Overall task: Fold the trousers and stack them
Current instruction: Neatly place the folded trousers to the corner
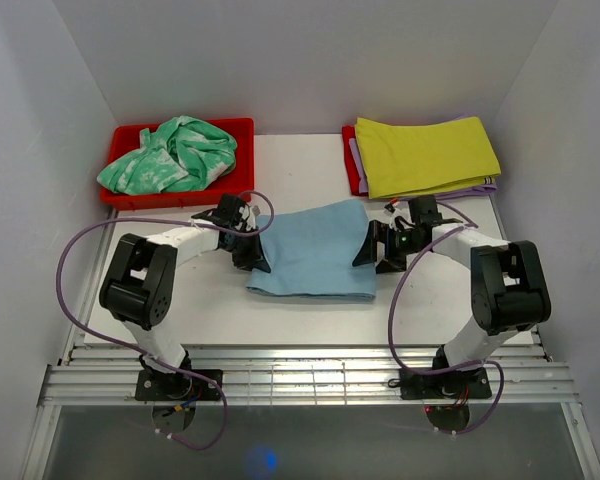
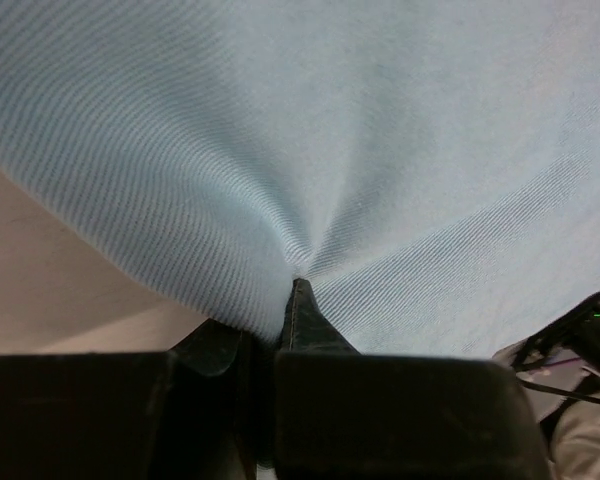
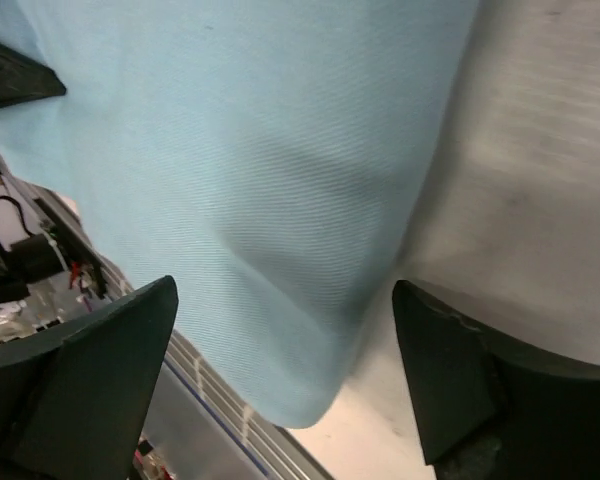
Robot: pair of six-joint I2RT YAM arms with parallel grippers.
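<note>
The light sky-blue trousers [image 1: 315, 252] lie folded into a rough rectangle in the middle of the white table [image 1: 200, 300]. My left gripper [image 1: 259, 250] is at their left edge and is shut on the cloth. In the left wrist view the trousers [image 2: 360, 150] pucker into creases at my left gripper's [image 2: 280, 310] pinch. My right gripper [image 1: 372, 247] is at the trousers' right edge, open. In the right wrist view its fingers [image 3: 110, 350] stand wide apart around a corner of the trousers [image 3: 250, 170], and my right gripper [image 3: 283, 300] grips nothing.
A red tray [image 1: 130, 135] at the back left holds a mint-green-and-white patterned garment [image 1: 170, 155]. A folded yellow-green cloth [image 1: 425, 155] lies on a stack at the back right. Slatted rails [image 1: 310, 370] run along the table's near edge. White walls close in the sides.
</note>
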